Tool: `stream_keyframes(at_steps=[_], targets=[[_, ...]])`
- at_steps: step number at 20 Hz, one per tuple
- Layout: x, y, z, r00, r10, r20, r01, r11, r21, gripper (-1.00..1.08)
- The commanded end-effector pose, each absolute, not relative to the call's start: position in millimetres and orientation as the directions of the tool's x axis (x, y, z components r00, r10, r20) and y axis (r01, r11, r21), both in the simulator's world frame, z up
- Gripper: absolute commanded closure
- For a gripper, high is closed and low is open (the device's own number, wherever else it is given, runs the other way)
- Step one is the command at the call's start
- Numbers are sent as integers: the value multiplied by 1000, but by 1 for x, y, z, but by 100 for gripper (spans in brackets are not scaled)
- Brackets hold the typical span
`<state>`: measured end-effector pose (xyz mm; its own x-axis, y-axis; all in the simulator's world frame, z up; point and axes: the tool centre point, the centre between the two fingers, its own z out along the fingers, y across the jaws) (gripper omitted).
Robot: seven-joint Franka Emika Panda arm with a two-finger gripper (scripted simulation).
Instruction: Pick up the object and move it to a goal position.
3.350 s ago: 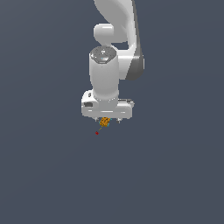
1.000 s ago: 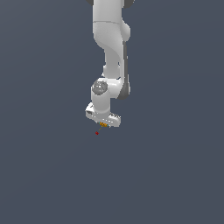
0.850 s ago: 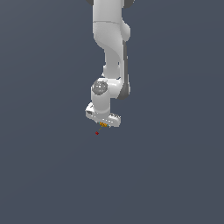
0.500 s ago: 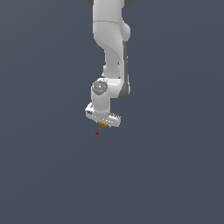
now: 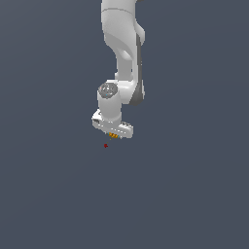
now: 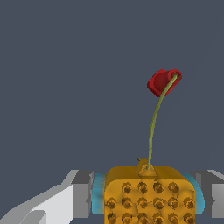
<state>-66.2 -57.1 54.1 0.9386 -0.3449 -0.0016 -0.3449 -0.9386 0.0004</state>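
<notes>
The object (image 6: 146, 194) is an orange-yellow bumpy lump with a thin green-dark stalk ending in a small red blob (image 6: 163, 82). In the wrist view it sits between my two fingers (image 6: 83, 194), which press on its sides. In the exterior view only a sliver of the orange object (image 5: 114, 135) shows under my white gripper (image 5: 113, 137), and the red blob (image 5: 105, 145) hangs just below. The gripper is shut on the object and points down, with the white arm rising above it.
A plain dark grey-blue background (image 5: 194, 185) fills both views. No other objects, containers or edges show.
Since 3.4 s ago the arm has gone down and looks smaller, now holding the object. Over the last second the arm has risen a little with the object.
</notes>
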Motion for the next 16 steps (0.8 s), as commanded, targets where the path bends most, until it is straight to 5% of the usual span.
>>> stream_keyframes(at_steps=[1,16], targets=[[-63,-60,72,938,-345,0,-345,-938,0,108],[-37,-86,223,938,-346,0,-346,-938,0,108]])
